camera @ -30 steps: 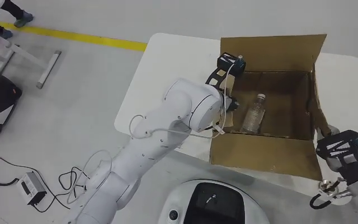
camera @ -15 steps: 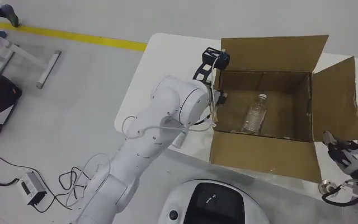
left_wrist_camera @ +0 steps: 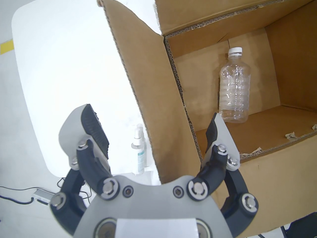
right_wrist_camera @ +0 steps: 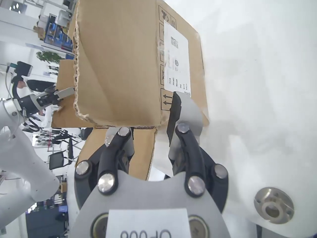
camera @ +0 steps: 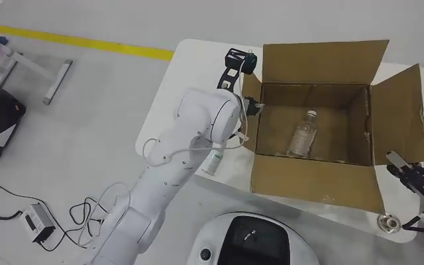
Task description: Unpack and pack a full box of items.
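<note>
A water bottle lies inside the open cardboard box on the table; a spray bottle lies just left of the box.

- Left arm extended from near left toward the far middle of the scene, white elbow housing raised, forearm angled right.
- Wrist camera mounted on a black bracket at the far end of that arm.
- Left gripper spread wide, ribbed black pads facing each other across the gap.
- Right gripper low at the near right edge, pointing far and left, fingers parted, one grey outer plate with its black pad in plain sight.
</note>
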